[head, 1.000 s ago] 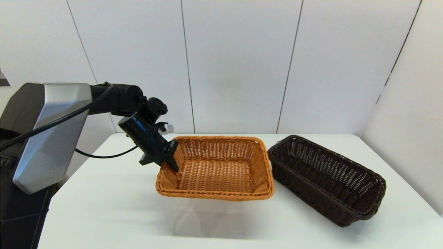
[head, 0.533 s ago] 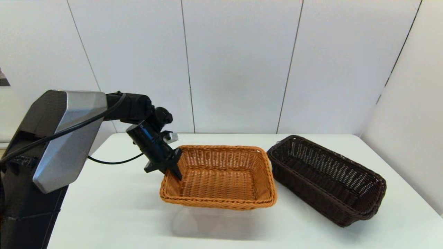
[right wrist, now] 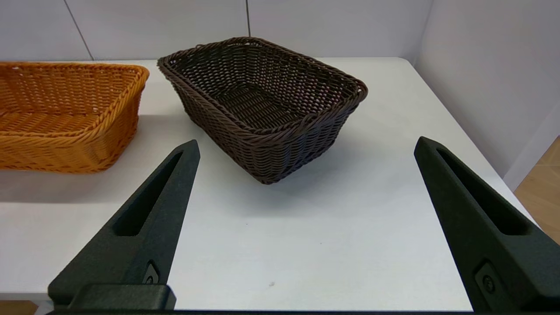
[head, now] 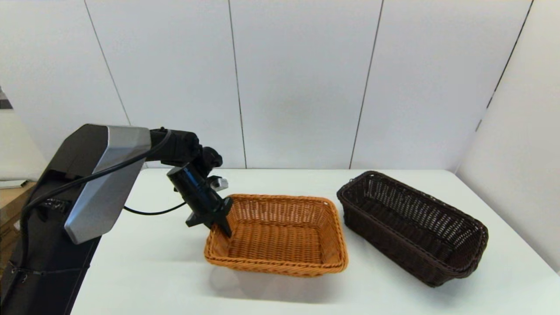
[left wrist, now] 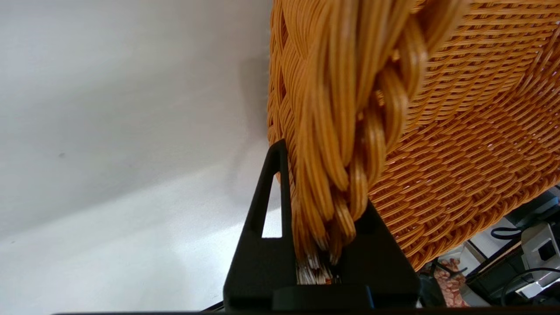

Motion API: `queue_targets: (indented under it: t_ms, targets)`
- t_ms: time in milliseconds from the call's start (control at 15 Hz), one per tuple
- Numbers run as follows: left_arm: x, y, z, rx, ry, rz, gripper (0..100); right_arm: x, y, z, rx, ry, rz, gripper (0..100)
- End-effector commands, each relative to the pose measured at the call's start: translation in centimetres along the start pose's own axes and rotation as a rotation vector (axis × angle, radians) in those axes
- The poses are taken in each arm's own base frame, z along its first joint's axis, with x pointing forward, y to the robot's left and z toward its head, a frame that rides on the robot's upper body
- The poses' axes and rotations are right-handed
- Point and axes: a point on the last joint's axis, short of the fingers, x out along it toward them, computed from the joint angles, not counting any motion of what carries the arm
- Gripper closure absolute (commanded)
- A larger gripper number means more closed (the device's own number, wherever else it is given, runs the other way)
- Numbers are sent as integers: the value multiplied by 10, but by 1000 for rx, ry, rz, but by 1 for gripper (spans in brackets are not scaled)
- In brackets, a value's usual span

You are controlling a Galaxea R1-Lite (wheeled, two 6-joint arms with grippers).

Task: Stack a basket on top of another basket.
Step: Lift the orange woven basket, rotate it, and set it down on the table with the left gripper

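My left gripper (head: 221, 225) is shut on the braided left rim of the orange-tan basket (head: 280, 236), one finger inside and one outside. The left wrist view shows the rim (left wrist: 341, 131) clamped in the left gripper (left wrist: 323, 183). This basket hangs slightly tilted just over the table, with a shadow under it. The dark brown basket (head: 411, 227) sits on the table to its right, a small gap between them. My right gripper (right wrist: 306, 146) is open and empty near the table's front, pointing at the dark brown basket (right wrist: 262, 96), with the orange-tan basket (right wrist: 65, 118) off to one side.
The white table (head: 144, 271) runs to a panelled back wall and a side wall on the right. The table's right edge (right wrist: 459, 131) lies close beyond the dark basket. A black cable (head: 148, 212) trails from the left arm.
The left arm has carried the orange-tan basket downward and a little toward the table's front. The dark brown basket has stayed put.
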Motion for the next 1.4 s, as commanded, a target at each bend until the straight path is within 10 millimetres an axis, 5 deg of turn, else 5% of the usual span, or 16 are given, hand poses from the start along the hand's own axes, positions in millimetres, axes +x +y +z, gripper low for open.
queue_targets:
  t_ms: [67, 467, 533, 1000, 1133, 1400]
  targets:
    - [3, 1, 0, -13, 14, -1, 100, 0, 0, 0, 0, 1, 0, 0]
    - [2, 2, 0, -21, 16, -1, 100, 0, 0, 0, 0, 1, 0, 0]
    - [2, 2, 0, -22, 15, -1, 0, 0, 0, 0, 0, 1, 0, 0]
    - [-8, 9, 0, -37, -9, -7, 0, 0, 0, 0, 0, 1, 0, 0]
    - [-38, 8, -6, -33, -79, -21, 0, 0, 0, 0, 0, 1, 0, 0]
    - [-133, -4, -40, 12, -351, -46, 0, 0, 0, 0, 0, 1, 0, 0]
